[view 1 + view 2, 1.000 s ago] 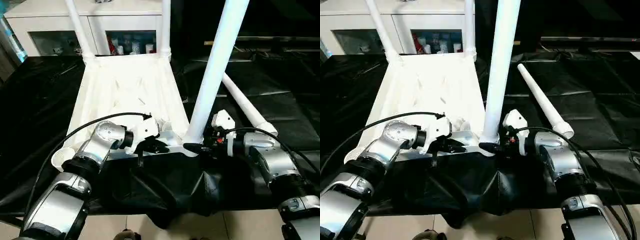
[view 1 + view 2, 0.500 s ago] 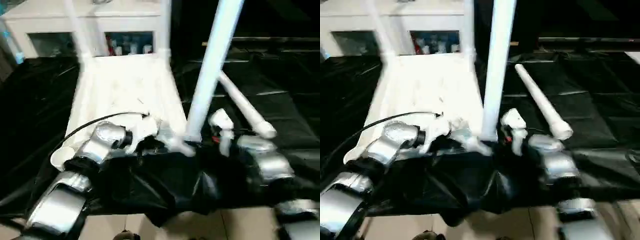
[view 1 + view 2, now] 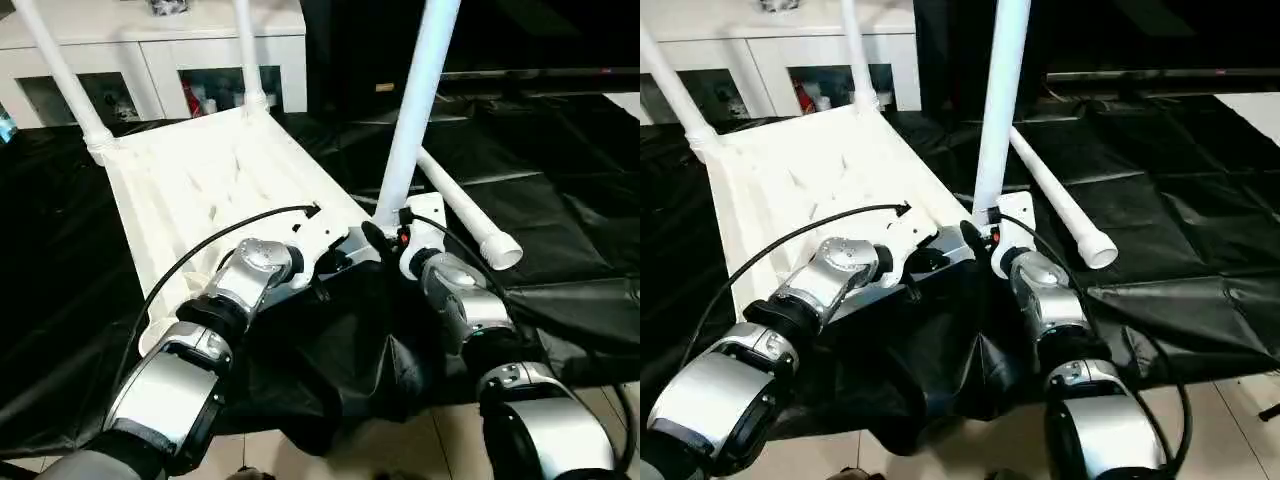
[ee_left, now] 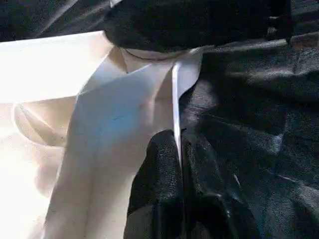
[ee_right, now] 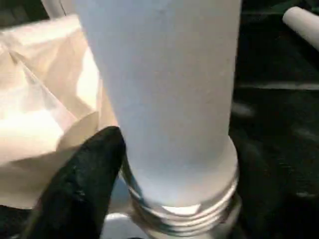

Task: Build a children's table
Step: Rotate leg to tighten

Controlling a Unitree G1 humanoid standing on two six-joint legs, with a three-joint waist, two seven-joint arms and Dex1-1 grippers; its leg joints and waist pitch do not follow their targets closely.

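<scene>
White plastic makes up nearly everything in hand here: the white, ribbed rectangular plastic tabletop (image 3: pixel 210 190) lies upside down on the black-draped table (image 3: pixel 560 200), skewed across it, with two long white tapered tube legs (image 3: pixel 60 75) already standing in the far corner sockets. A third upright white tube leg (image 3: pixel 410 120) stands in the near corner socket on the robot's right side, and a fourth loose white tube leg (image 3: pixel 465 215) lies flat on the black cloth just beside it, its open end toward the robot.

The step in hand looks to be seating the third leg. The right tool (image 5: pixel 149 169) sits at that leg's base; one black finger (image 5: pixel 84 169) presses its side, the other is hidden, so it appears closed around the leg just above the ridged, thread-like collar (image 5: pixel 184 209). The left tool (image 4: pixel 178 149) is pinched shut on the thin near edge of the tabletop, steadying it.

Next, the leg probably needs turning or pushing down until the collar vanishes into the socket, then the loose leg goes in the last empty corner socket (image 3: pixel 150 335).

The plastic is smooth, glossy and rigid; the legs are round and tapering, likely slippery in a pinch. The cloth is crinkled and shiny.
</scene>
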